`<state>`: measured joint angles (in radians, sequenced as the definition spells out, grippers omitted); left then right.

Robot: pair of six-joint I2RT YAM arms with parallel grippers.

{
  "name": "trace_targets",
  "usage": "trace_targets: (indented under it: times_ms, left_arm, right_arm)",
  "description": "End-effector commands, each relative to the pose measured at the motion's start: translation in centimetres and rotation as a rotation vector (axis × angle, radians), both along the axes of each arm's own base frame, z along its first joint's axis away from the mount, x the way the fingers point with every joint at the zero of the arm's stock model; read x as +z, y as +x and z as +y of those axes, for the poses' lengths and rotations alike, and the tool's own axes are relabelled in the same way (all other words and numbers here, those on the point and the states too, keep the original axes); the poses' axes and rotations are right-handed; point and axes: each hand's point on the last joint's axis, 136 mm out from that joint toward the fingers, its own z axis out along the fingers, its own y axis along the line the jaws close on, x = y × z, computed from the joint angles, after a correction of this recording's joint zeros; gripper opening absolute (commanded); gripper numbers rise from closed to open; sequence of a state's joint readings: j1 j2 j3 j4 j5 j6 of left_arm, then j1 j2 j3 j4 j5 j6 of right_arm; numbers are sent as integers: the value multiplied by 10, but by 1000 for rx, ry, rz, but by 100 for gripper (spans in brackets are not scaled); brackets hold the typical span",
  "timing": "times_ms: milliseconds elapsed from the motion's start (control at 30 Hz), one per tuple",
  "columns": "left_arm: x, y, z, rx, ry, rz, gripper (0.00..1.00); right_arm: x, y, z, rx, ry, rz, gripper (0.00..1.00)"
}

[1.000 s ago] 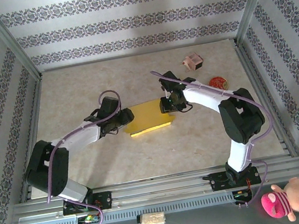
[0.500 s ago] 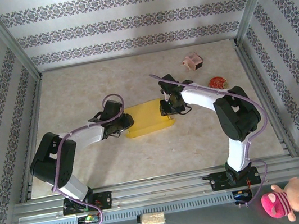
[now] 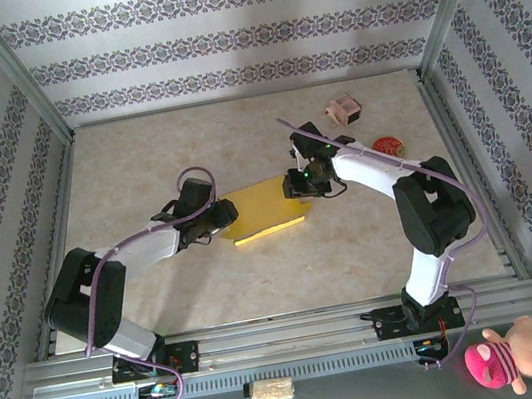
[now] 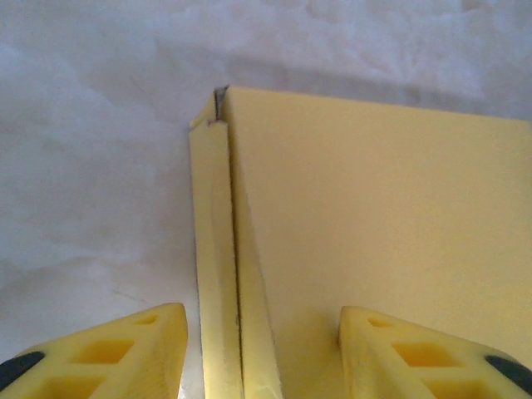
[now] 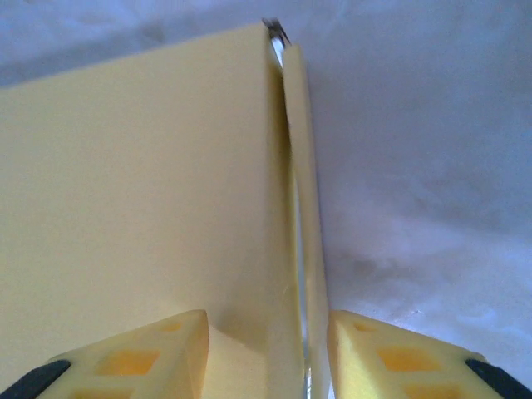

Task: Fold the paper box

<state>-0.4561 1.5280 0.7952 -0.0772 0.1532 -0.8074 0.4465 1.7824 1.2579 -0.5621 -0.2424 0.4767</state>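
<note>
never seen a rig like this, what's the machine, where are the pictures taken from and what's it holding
Two black-and-white robot arms, left arm and right arm, are bolted at the near edge of a beige table. The wide picture looks down from above and behind them; the two close-ups come from a camera on each wrist. Between the arms lies a flat yellow cardboard box. The left end effector and right end effector each straddle one end of it, jaws apart, apparently not clamping. Farther back sit a small pink box-like item and a red round disc. A pink plush toy lies off the table.
</note>
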Motion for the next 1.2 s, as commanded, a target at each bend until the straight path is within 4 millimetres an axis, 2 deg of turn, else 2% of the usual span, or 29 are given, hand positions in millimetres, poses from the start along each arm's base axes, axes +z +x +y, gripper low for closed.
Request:
trace_targets:
  times_ms: [0, 133, 200, 433, 667, 800, 1000, 1167]
  left_arm:
    - [13, -1, 9, 7, 31, -18, 52]
    - [15, -1, 12, 15, 35, -20, 60]
    - [12, -2, 12, 11, 36, -12, 61]
    - [-9, -8, 3, -19, 5, 46, 60]
    - [-31, -13, 0, -17, -14, 84, 44]
    - [-40, -14, -1, -21, -19, 95, 38]
    - [-34, -10, -6, -21, -56, 75, 34]
    - [-21, -5, 4, 36, -104, 43, 31]
  right_arm:
    - [23, 6, 2, -7, 34, -28, 47]
    - [12, 7, -1, -2, -1, -18, 55]
    - [3, 6, -1, 5, -16, -3, 57]
    - [-26, -5, 0, 34, -43, 69, 50]
    - [-42, -10, -1, 50, -73, 95, 45]
    - [-52, -14, 0, 55, -73, 115, 39]
    - [-58, -20, 10, 56, 5, 147, 30]
    - [-58, -20, 21, 45, 97, 152, 23]
